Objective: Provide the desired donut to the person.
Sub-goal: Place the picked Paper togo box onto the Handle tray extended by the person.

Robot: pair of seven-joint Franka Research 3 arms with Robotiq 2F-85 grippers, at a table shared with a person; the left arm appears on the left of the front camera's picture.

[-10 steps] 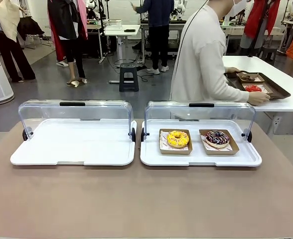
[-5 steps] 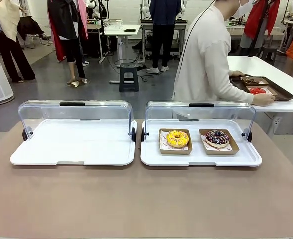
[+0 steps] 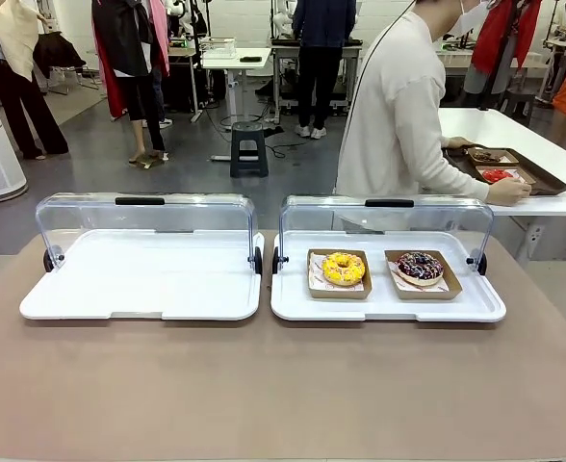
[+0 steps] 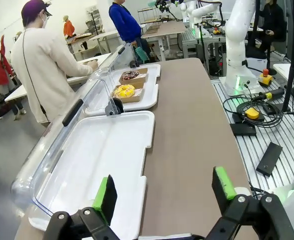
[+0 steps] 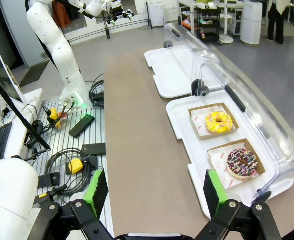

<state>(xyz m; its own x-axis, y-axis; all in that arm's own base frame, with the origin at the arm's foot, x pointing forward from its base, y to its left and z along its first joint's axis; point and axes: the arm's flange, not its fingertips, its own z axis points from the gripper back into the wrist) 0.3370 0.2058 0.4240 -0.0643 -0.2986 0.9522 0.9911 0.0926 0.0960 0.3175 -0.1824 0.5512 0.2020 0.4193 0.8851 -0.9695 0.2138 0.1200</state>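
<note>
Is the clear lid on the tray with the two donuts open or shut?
Open. The clear lid stands swung up behind the tray, leaving the yellow donut and the sprinkled donut uncovered.

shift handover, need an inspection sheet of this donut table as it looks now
surface: brown table, bare in front of the trays
job's things: yellow donut and chocolate sprinkled donut, each in a cardboard tray, on the right white tray, lid up; left white tray holds nothing, lid up
person: turned aside, hand at a brown tray on the side table
clutter: nothing seen
grippers: left claw open, right claw open, both above the table, holding nothing
cables: coiled beside the table
surroundings: stool, other people behind
</note>
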